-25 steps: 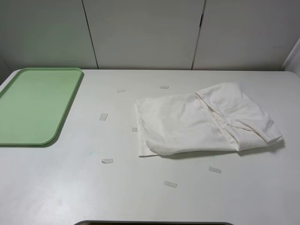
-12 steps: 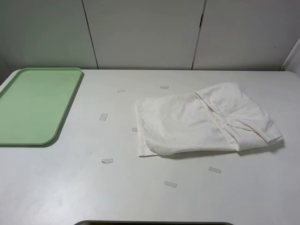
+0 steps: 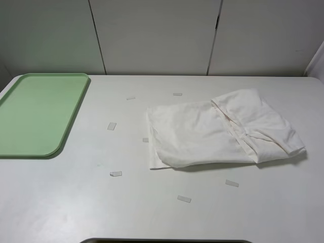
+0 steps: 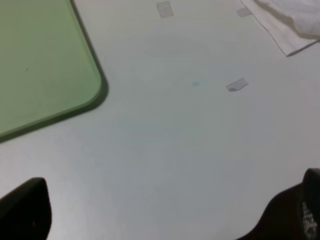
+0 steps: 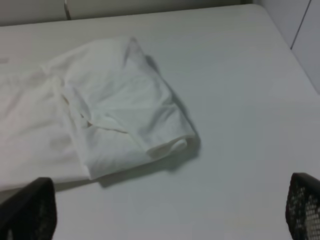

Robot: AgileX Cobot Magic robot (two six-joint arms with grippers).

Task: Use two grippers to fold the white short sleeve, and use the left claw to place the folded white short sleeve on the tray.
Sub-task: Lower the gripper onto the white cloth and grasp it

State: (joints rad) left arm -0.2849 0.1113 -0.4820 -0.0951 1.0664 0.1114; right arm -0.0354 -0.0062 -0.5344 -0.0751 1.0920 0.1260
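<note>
The white T-shirt (image 3: 223, 129) is seen bunched near the table's (image 3: 152, 217) right edge, the green tray (image 3: 35, 114) set at the far left corner. The left gripper (image 4: 160, 217) and right gripper (image 5: 165, 215) are held spread, empty. Folding is judged unstarted: the shirt's edges must be reached and pinched next.

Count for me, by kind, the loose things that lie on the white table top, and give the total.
Pale green rectangular plastic tray: 1
Plain white cotton T-shirt, wrinkled and partly folded: 1
Small pale tape strips, scattered around the shirt: 7
Total: 9
</note>
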